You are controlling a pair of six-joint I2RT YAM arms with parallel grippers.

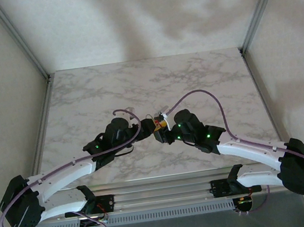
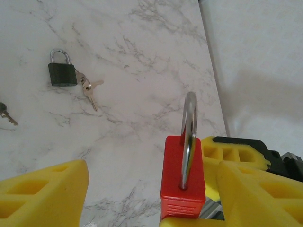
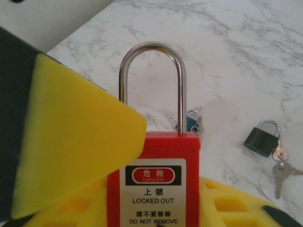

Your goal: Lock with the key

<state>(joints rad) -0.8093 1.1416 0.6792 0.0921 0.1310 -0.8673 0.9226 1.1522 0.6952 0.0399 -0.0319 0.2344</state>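
Above the middle of the worktop (image 1: pixel 136 82), a bit toward its near edge, your right claw (image 3: pixel 165 182) pinches the red padlock (image 3: pixel 189 156) by its body, up off the marble. Your left claw (image 2: pixel 151 189) is spread wide around it and is not pressing.

Pale walls (image 1: pixel 128 16) stand on three sides. The marble looks flat, hard and smooth, so a dropped lock would likely slide. The red padlock looks stiff, fairly light and a little slick, so hold its flat sides, not the steel loop (image 3: pixel 180 90). A black padlock (image 2: pixel 62 74) with keys (image 2: pixel 87 90) just beside it, and a small blue one (image 3: pixel 191 120), lie flat on the marble, well apart from the red one. You cannot tell which key fits, and the keyhole is hidden.
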